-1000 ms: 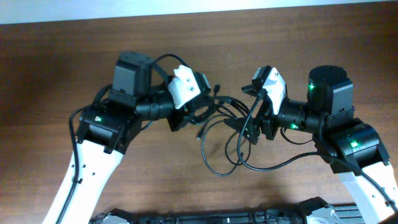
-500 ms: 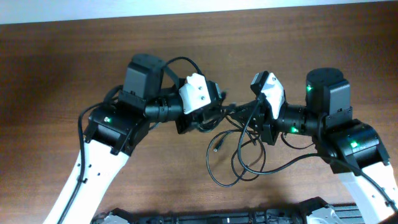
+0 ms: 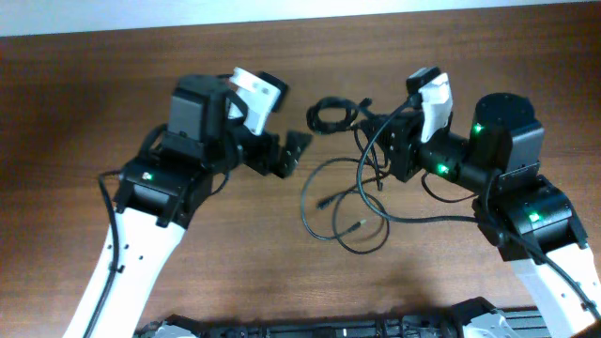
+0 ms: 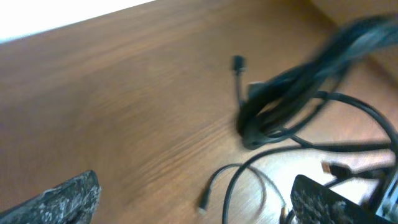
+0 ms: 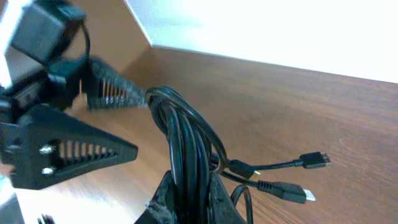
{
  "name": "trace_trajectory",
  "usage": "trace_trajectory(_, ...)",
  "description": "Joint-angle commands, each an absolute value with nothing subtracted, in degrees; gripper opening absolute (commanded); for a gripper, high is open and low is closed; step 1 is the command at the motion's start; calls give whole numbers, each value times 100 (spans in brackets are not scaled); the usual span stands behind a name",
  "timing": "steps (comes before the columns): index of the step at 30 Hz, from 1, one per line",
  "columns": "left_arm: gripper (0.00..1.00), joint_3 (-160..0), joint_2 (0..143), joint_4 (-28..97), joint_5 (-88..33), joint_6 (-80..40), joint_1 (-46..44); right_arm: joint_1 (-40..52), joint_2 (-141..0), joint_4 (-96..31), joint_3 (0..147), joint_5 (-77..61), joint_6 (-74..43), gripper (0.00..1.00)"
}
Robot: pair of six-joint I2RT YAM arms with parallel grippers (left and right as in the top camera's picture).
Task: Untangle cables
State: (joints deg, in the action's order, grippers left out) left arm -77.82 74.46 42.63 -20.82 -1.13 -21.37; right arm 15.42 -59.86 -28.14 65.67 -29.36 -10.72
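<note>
Black cables (image 5: 185, 142) pinched in right jaws; left jaws wide apart.

My left claw (image 3: 292, 155) stands wide open, its two fingers spread far apart with nothing between them. My right claw (image 5: 186, 198) is clamped tight, its fingers pressed together on the cables (image 5: 183, 134). My left arm (image 3: 141, 216) and right arm (image 3: 535, 216) rise from the near side with elbows bent outward. Both wrists turn inward, so my claws face each other across a gap without touching.
</note>
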Motion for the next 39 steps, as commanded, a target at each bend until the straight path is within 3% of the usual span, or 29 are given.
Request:
trace_trajectory(1,99,-7865,7325,4246,-2265,-1651,-1708,1527,-5961,-2443,6643,-2777,-1973,4)
trace_trajectory(6,99,-7865,7328,4095,-3238,-2808,-1293,1538,-5961,-1992,6643,-2786,-2003,4)
trace_trajectory(10,99,-7865,7328,3577,-4136,-2939,-1297,1535,-5964,-1828,6643,-2912,-1999,4)
trace_trajectory(17,100,-7865,7328,3402,-4187,-3465,-1297,1535,-5961,-1494,6643,-3347,-2008,4)
trace_trajectory(22,94,-7865,7328,3293,-4268,-3542,-1297,1538,-5961,-1275,6643,-3671,-2010,4)
trace_trajectory(24,84,-7865,7328,3245,-4268,-3546,-1313,1538,-5964,-1192,6643,-3715,-2029,4)
trace_trajectory(25,63,-7865,7328,3225,-4268,-3546,-1343,1538,-5964,-1190,6643,-3712,-2029,4)
trace_trajectory(26,53,-7865,7328,3183,-4265,-3546,-1376,1538,-5964,-1190,6643,-3721,-2029,4)
trace_trajectory(27,51,-7865,7328,3144,-4265,-3546,-1400,1538,-5964,-1168,6643,-3769,-2027,4)
trace_trajectory(35,66,-7865,7328,2847,-4265,-3780,-1476,1535,-5970,-1024,6643,-4204,-2023,4)
trace_trajectory(39,67,-7865,7328,2788,-4270,-3780,-1514,1538,-6001,-1002,6643,-4405,-2023,4)
